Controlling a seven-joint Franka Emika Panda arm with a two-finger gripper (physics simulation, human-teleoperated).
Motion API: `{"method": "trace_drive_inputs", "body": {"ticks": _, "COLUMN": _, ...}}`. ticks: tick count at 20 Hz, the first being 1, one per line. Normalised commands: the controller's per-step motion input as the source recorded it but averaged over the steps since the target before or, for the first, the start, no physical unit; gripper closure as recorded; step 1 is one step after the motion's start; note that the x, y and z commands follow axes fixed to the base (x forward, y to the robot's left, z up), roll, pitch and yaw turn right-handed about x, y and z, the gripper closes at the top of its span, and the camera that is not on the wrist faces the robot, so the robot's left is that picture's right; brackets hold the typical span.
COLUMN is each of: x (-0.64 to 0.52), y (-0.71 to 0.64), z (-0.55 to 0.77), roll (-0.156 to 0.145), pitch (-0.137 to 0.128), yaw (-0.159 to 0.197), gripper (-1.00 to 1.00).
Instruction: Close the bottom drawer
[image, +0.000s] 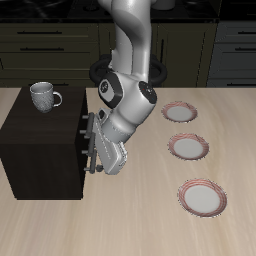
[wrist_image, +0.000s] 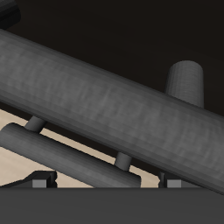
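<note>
The black-brown cabinet (image: 40, 150) stands on the table with its front facing the arm. The bottom drawer (image: 85, 152) is flush with that front. My gripper (image: 97, 150) is pressed up against the drawer fronts at handle height. In the wrist view two grey bar handles fill the picture, a near thick one (wrist_image: 105, 96) and a thinner one behind it (wrist_image: 70, 157), against the dark front. I cannot tell which handle belongs to which drawer. The fingertips (wrist_image: 39, 182) show far apart at the frame's edge, holding nothing.
A grey mug (image: 42, 95) stands on top of the cabinet. Three red-rimmed plates lie on the table beside the arm: one farther back (image: 181, 112), one in the middle (image: 188, 147), one near the front edge (image: 203, 197).
</note>
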Motion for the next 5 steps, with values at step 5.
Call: {"method": "trace_drive_inputs", "body": {"ticks": 5, "x": -0.06, "y": -0.15, "z": 0.07, "roll": -0.022, "pitch": -0.010, "yaw": 0.007, "gripper": -1.00}}
